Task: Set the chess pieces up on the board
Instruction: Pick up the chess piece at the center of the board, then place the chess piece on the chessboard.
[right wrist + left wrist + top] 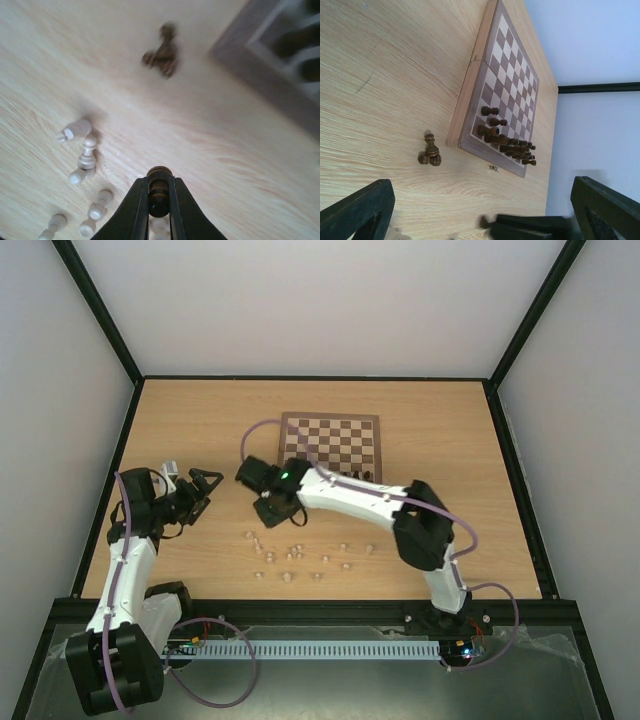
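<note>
While my right gripper point(159, 192) pinches a dark piece point(159, 175) at the bottom centre of its wrist view, I should carry it level to the board point(280, 82), upper right, and set it upright. Its long axis runs along my fingers, rounded end towards the frame's bottom. Meanwhile my left gripper point(480, 202) hangs spread, holding nothing.

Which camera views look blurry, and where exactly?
Right wrist view: the loose dark pieces and the board corner are smeared, the dark piece clamped in the right gripper sharp. Left wrist view: board crisp. Top external view: even light, no glare.
</note>
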